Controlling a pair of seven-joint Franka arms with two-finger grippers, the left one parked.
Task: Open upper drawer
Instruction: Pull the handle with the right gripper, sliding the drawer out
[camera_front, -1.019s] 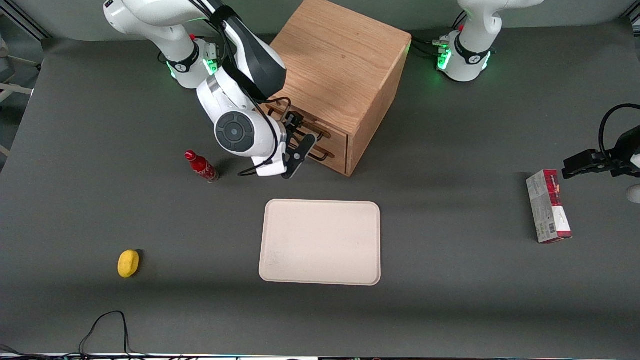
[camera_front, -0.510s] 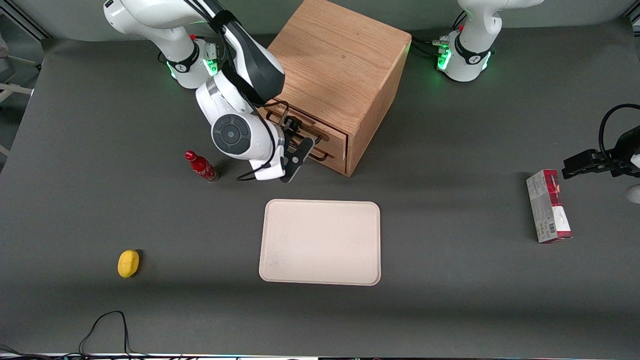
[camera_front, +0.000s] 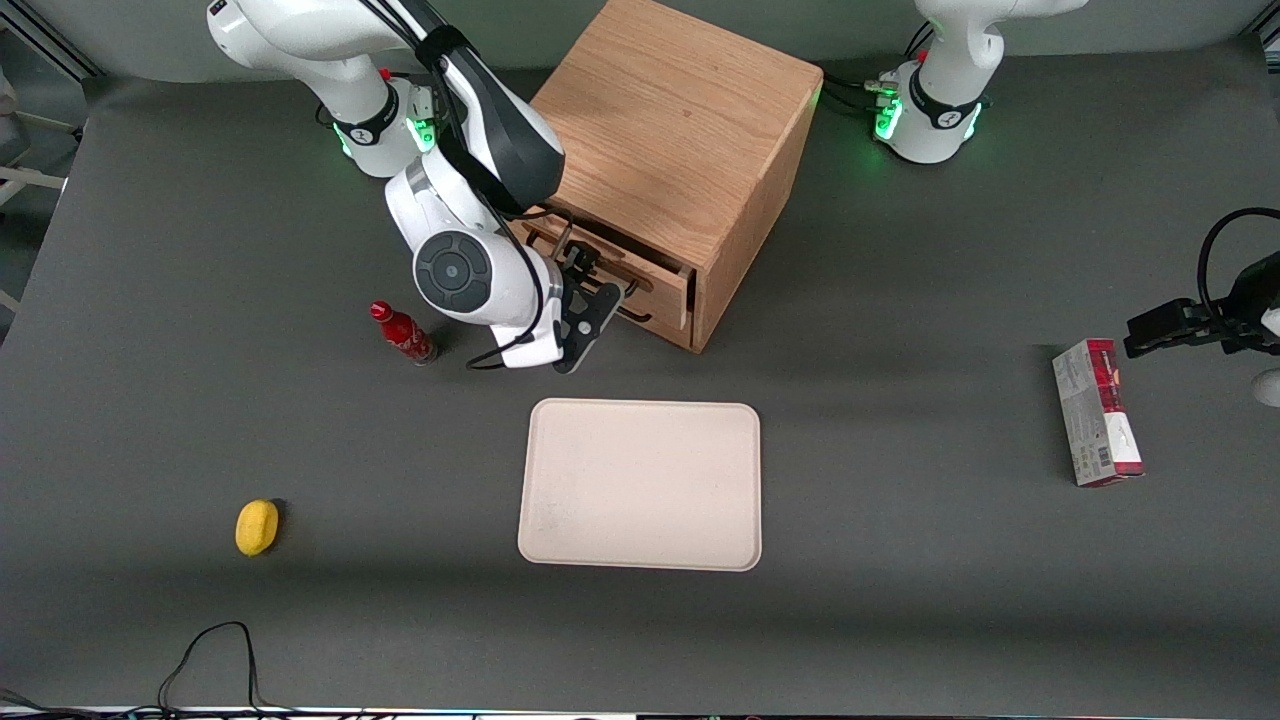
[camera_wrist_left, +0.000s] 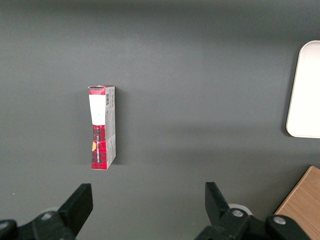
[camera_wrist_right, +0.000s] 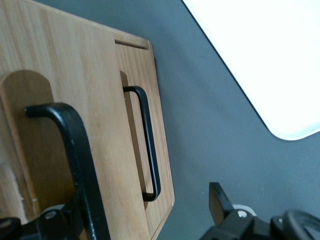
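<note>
The oak cabinet (camera_front: 670, 130) stands at the back of the table, its drawers facing the working arm's end. Its upper drawer (camera_front: 612, 262) sticks out a little from the cabinet face, above the lower drawer (camera_front: 660, 312). My right gripper (camera_front: 592, 300) is at the upper drawer's front. In the right wrist view the upper drawer front (camera_wrist_right: 100, 100) is close, and its black bar handle (camera_wrist_right: 80, 155) runs just inside one finger (camera_wrist_right: 50, 220) of my gripper (camera_wrist_right: 135, 215). The fingers stand wide open. The lower drawer's handle (camera_wrist_right: 150, 150) lies farther back.
A red bottle (camera_front: 402, 333) stands beside the arm, toward the working arm's end. A cream tray (camera_front: 640, 485) lies nearer the front camera than the cabinet. A yellow object (camera_front: 257, 526) and a red-and-white box (camera_front: 1095, 410) lie toward opposite table ends.
My gripper has moved away from the cabinet toward the working arm's end, and the upper drawer has slid out a little with it.
</note>
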